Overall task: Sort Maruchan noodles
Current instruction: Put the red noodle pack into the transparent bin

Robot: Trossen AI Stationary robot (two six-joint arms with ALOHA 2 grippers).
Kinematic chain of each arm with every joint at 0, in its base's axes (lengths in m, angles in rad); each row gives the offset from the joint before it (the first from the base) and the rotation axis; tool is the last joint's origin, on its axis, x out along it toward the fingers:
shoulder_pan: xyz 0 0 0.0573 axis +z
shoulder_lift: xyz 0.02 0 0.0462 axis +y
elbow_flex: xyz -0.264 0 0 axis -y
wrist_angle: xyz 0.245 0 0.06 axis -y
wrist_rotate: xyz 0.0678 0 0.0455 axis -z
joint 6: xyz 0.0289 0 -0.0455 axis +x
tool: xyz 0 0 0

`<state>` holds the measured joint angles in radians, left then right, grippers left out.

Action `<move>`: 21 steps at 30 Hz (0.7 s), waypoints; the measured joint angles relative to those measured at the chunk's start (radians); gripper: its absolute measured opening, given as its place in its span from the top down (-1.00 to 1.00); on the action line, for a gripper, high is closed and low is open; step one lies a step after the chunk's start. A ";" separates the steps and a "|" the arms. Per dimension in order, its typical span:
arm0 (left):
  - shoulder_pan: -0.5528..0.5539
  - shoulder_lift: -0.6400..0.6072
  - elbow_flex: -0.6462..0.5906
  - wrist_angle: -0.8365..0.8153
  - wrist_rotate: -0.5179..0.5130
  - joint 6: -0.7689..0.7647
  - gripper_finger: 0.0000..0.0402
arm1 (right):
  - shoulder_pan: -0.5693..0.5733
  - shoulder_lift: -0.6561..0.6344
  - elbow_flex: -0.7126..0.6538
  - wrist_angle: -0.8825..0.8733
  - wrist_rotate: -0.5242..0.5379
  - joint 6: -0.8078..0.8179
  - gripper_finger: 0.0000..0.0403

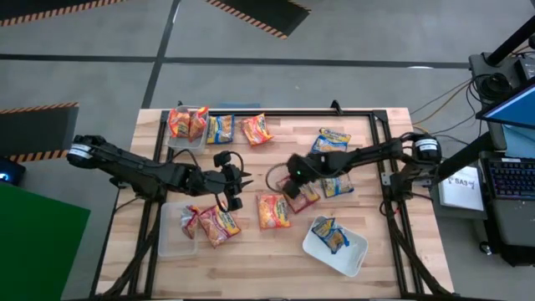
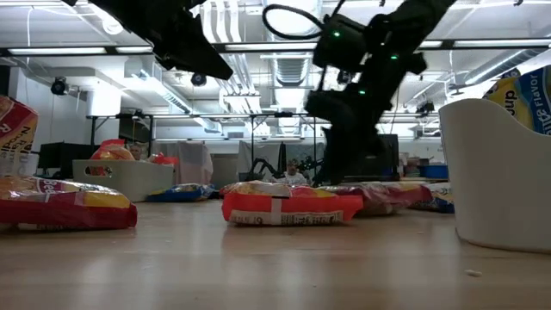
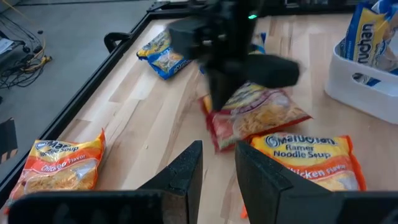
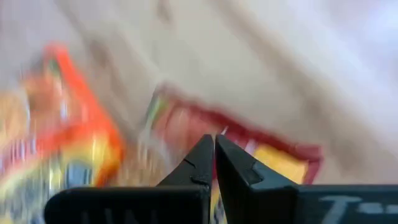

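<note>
Two grippers are working mid-table. The right gripper (image 4: 214, 144) is hanging over the red packet (image 1: 303, 194), fingers pressed together with nothing visibly caught, likely a pinch at the wrapper edge; the packet is lying just beyond its tips. The left gripper (image 3: 217, 163) is waiting nearby, fingers slightly apart, empty.

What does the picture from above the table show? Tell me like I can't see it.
Two dark robot arms meet mid-table: the right gripper, shut, is down at a red noodle packet; the left gripper waits nearby. More noodle packets lie scattered on the wooden table, some in clear tubs.
</note>
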<state>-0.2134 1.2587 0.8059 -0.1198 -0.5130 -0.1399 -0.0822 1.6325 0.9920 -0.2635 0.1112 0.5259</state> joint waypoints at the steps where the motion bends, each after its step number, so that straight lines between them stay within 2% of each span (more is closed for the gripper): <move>1: 0.000 0.000 0.000 0.010 0.000 0.000 0.61 | -0.008 0.006 0.016 0.008 -0.004 -0.020 0.96; 7: 0.000 0.000 -0.011 0.033 0.000 -0.042 0.61 | -0.016 -0.026 0.092 -0.089 -0.014 -0.118 0.96; 11: 0.000 0.000 -0.051 0.076 0.000 -0.099 0.61 | -0.012 -0.089 0.088 -0.179 -0.014 -0.136 0.96; 16: 0.000 0.028 -0.129 0.274 0.004 -0.108 0.61 | 0.002 -0.205 -0.021 -0.196 -0.014 -0.127 0.96; 21: 0.000 0.106 -0.145 0.394 0.006 -0.084 0.61 | 0.006 -0.327 -0.177 -0.119 -0.013 -0.037 0.96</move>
<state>-0.2134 1.3642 0.6609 0.2739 -0.5067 -0.2242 -0.0765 1.3056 0.8153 -0.3826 0.0980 0.4890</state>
